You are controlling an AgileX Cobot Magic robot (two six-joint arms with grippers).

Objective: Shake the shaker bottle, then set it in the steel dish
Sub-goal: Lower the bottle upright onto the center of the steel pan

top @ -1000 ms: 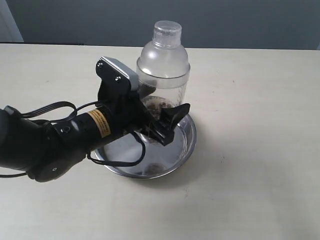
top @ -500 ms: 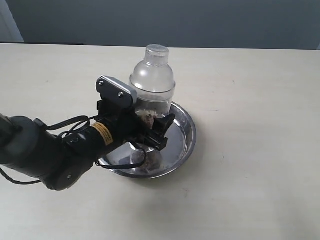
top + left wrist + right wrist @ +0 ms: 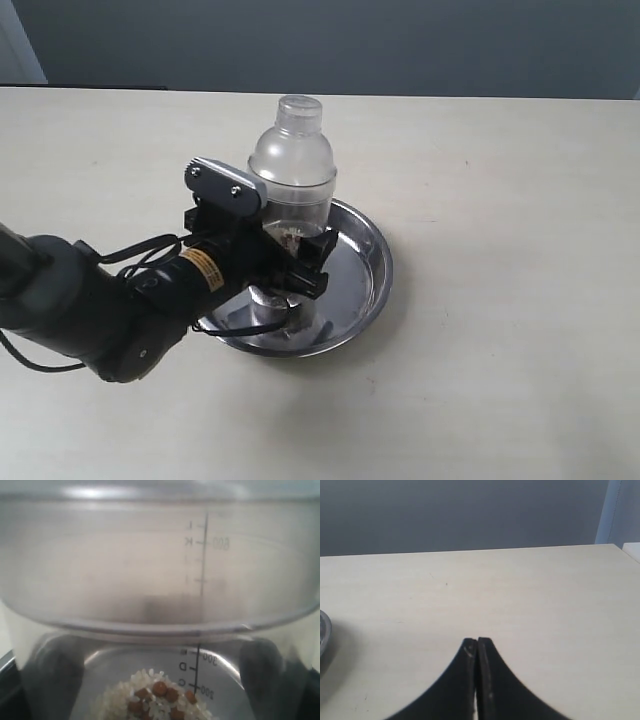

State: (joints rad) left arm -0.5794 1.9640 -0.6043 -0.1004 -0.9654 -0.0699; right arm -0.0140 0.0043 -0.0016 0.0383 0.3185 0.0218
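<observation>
Shaker bottle [image 3: 291, 165] upright in steel dish [image 3: 372, 262], gripped by left jaws.

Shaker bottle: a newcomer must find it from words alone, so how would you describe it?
On the pale table sits a round steel dish, near the middle of the exterior view. Standing upright within its rim, gripped by the left claw, is the bottle. It is the only clear plastic thing: frosted dome, small cap, brown and white grains inside.
</observation>
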